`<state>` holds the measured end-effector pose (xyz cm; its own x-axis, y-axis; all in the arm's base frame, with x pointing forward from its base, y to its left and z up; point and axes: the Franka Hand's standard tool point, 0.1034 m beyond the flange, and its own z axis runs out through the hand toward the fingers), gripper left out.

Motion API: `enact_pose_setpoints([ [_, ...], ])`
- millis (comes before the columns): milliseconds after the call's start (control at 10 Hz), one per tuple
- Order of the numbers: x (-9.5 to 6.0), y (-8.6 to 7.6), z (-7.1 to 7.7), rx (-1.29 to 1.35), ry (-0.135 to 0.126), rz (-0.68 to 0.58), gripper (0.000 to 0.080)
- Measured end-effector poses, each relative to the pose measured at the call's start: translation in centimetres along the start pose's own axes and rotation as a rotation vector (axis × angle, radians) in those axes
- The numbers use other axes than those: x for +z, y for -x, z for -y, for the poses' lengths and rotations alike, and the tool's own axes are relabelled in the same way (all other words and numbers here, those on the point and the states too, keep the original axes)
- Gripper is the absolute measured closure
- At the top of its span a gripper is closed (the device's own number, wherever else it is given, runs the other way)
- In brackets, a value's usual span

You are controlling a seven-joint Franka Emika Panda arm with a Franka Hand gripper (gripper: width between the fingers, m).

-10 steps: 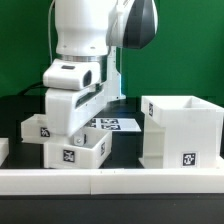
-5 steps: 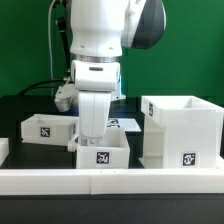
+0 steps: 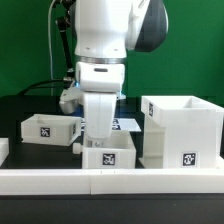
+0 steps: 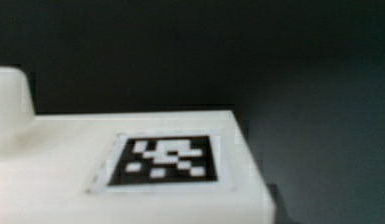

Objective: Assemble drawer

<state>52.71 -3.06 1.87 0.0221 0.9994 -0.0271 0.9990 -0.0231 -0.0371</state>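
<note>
A small white tray [image 3: 108,157] with a square tag on its front stands on the black table, close to the exterior view's left side of the tall white shell [image 3: 183,130]. My gripper [image 3: 98,141] reaches straight down into this tray and looks shut on its wall; the fingertips are hidden behind it. A second small tray [image 3: 45,128] stands apart at the exterior view's left. The wrist view shows a white tray face with its tag [image 4: 166,160] close up against the black table.
A low white border rail [image 3: 110,182] runs along the front. The marker board [image 3: 128,124] lies flat behind the held tray. A green wall stands at the back.
My gripper and the tray in it have moved toward the exterior view's right, from next to the left tray to close beside the shell. The left tray now shows whole.
</note>
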Motion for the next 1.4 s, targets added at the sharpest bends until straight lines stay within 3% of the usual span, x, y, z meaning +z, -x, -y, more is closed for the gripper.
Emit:
enact_pose_setpoints([
  [300,-0.2,-1.5,-0.9,-0.007,0.008,0.004,0.0758],
  [700,-0.1,-1.3,-0.9,-0.004,0.005,0.004,0.0758],
  [1200,0.2,-2.3,-1.5,-0.019,0.001,0.000,0.0758],
  [1400,0.3,-2.2,-1.7,-0.017,0.026,-0.002,0.0758],
])
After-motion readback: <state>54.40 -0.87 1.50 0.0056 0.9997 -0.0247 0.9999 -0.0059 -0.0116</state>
